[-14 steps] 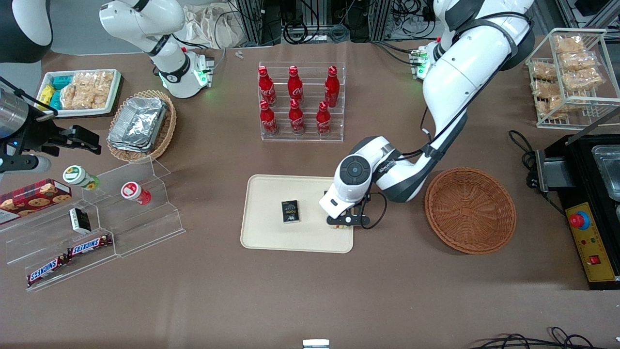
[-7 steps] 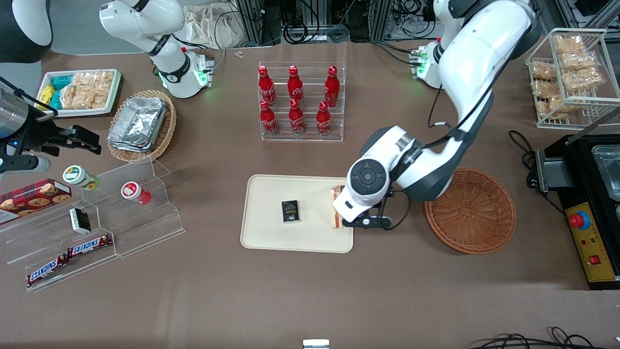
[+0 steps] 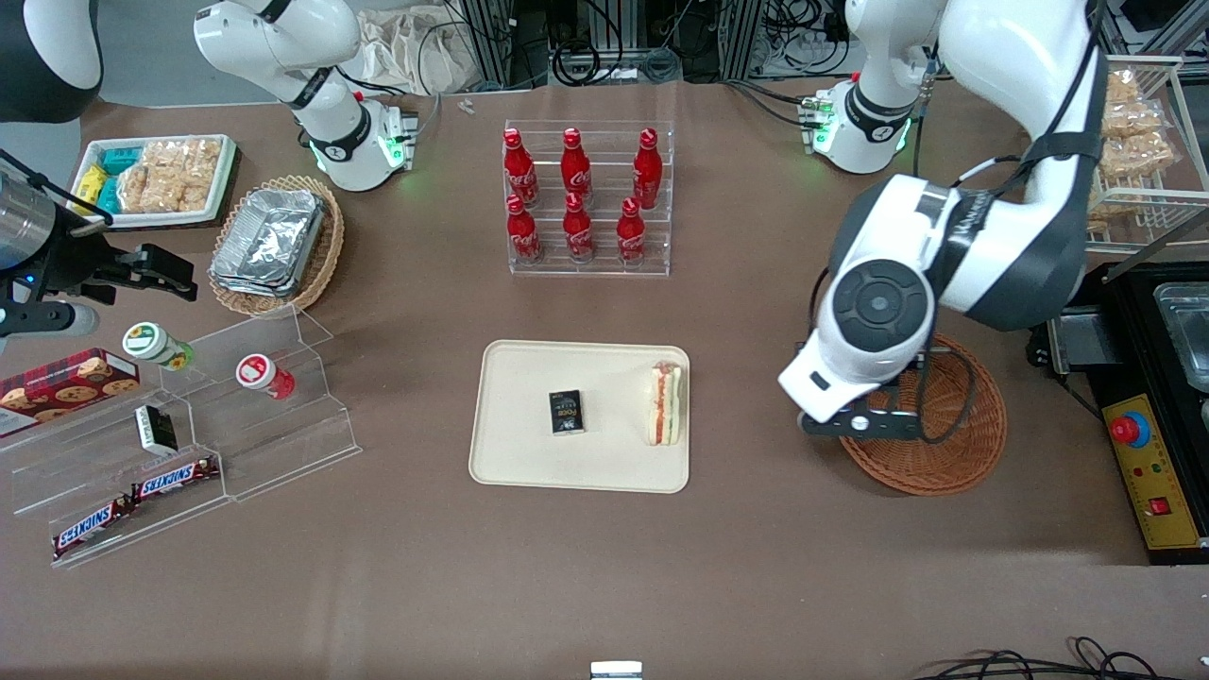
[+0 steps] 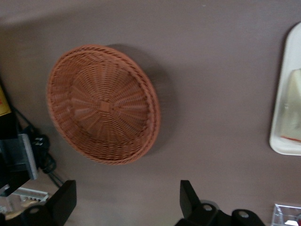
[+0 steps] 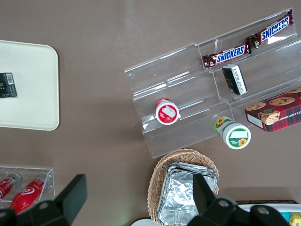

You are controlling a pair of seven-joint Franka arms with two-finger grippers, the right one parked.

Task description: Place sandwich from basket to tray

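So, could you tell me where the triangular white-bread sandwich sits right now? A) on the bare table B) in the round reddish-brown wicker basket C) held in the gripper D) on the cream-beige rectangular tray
D: the triangular white-bread sandwich lies on the cream-beige rectangular tray, near its edge toward the round reddish-brown wicker basket, above which the open, empty gripper hangs.

In the front view the working arm's wrist covers the part of the basket (image 3: pixel 935 453) nearest the tray (image 3: pixel 529 453), but does not hide the end effector (image 3: pixel 861 424) hanging over that rim. In the left wrist view the end effector's (image 4: pixel 124 207) two spread fingers (image 4: pixel 61 207) are cut off by the frame edge. There the tray (image 4: pixel 284 117) and sandwich (image 4: pixel 295 89) show only as slivers, soft with blur. The label on the small black box (image 3: pixel 567 413) on the tray is too small to read.
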